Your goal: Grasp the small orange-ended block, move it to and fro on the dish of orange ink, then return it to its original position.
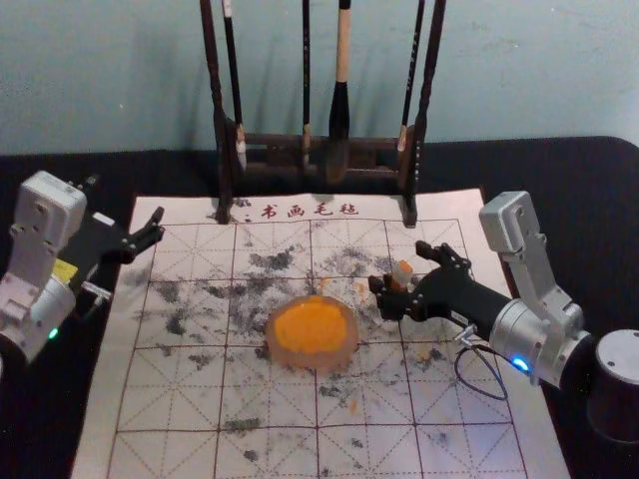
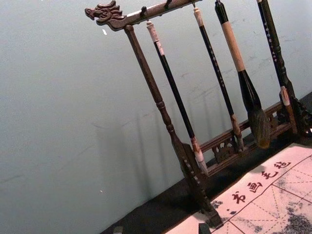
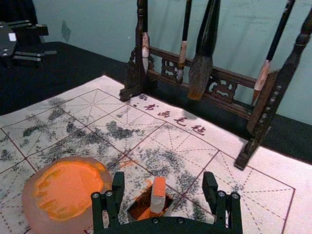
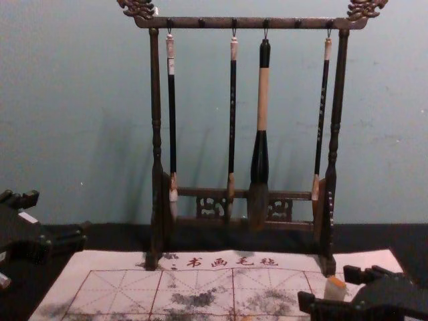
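A plain wall [image 1: 519, 70] backs a dark table, where a gridded writing sheet [image 1: 175, 454] lies before a rack [image 1: 283, 141] of hanging brushes. At my far left the left gripper [image 4: 59, 214] is idle beside the sheet, its fingers apart with nothing between them. Next comes the dish [image 1: 313, 361] of orange ink [image 1: 310, 324], out on the grid. To its right, the small block [image 3: 158, 191] stands in a little dark holder [image 3: 135, 210], orange end showing, and my right gripper [image 3: 164, 174] has it between spread fingers, touching neither side as far as I can see.

I judge the step to be the grasp. I'd keep the block about midway between the pads, as it looks now, then go in a touch and close slowly and evenly, so it neither twists nor drags the holder along. A straight lift should clear the walls before I swing left to the ink. I'd also fix the holder's spot in mind for the return.

The block's lower end is hidden down in the holder, so I can't tell how deep it sits. The gripper's own body covers the holder's near side, and the chest view's bottom edge cuts that gripper off.
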### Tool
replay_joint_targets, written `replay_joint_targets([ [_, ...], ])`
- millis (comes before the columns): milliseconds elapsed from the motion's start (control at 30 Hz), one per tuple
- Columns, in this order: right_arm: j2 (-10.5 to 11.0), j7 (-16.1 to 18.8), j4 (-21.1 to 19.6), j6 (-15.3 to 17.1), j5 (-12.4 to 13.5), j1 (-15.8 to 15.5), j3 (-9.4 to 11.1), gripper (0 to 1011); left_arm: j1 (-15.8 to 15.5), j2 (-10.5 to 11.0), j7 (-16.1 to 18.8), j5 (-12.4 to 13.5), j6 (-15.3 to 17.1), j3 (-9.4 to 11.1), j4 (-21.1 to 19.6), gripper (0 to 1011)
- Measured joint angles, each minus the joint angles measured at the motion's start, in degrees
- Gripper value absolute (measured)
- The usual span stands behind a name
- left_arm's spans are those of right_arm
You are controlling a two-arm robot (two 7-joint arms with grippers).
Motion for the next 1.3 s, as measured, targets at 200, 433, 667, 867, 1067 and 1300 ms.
replay_joint_targets([
  [200, -0.31, 0.81, 0.10, 0.01, -1.06, -0.14, 0.22, 1000, 0.00, 0.00, 0.00, 0.00, 0.00, 0.00, 0.00, 1001],
  [433, -0.56, 1.25, -0.04, 0.13, -1.74, -0.47, 0.60, 1000, 0.00, 0.00, 0.00, 0.00, 0.00, 0.00, 0.00, 1001],
  [667, -0.53, 1.20, -0.06, 0.13, -1.70, -0.44, 0.58, 1000, 0.00, 0.00, 0.00, 0.00, 0.00, 0.00, 0.00, 1001],
  [867, -0.50, 1.14, -0.06, 0.13, -1.63, -0.41, 0.54, 1000, 0.00, 0.00, 0.00, 0.00, 0.00, 0.00, 0.00, 1001],
  [1067, -0.47, 1.11, -0.06, 0.12, -1.58, -0.39, 0.50, 1000, 0.00, 0.00, 0.00, 0.00, 0.00, 0.00, 0.00, 1001],
  [1300, -0.45, 1.08, -0.06, 0.09, -1.54, -0.37, 0.49, 912, 0.00, 0.00, 0.00, 0.00, 0.00, 0.00, 0.00, 1001],
])
